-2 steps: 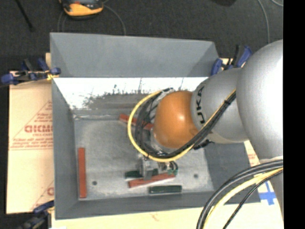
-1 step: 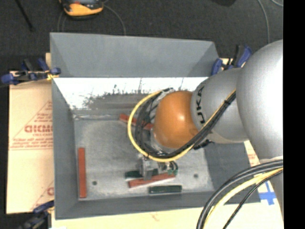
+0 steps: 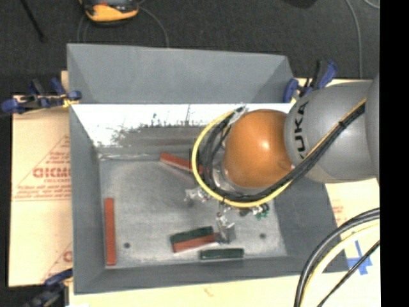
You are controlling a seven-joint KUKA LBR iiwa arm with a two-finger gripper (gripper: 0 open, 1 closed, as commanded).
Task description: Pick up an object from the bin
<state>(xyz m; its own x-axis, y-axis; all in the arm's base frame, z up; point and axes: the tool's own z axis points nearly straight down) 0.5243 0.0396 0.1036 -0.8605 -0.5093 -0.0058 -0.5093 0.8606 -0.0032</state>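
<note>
Two risks stand out, as I judge it. The greater comes from the grey bin (image 3: 83, 190) itself. Its floor is hard and every piece on it lies flat and thin, so a descent that goes too deep would jam against the metal, and one too shallow would skid off a piece's top. The lesser is crowding. Below the orange wrist cover (image 3: 255, 149) two pieces lie close together, and a grab at one could nudge or pinch the other.

The bin holds four pieces. Largest is a long red bar (image 3: 110, 231), well left of the cover against the side wall. Next is a red-and-green flat block (image 3: 195, 240) below and left of the cover. The fingers (image 3: 223, 224) hang over its near end, and it is the likeliest thing to be picked. I cannot tell how far they are parted, and I see nothing between them. A dark green bar (image 3: 222, 254) lies farther below the cover, by the front wall. A red piece (image 3: 174, 162) lies just left of the cover, partly hidden by the cables.
</note>
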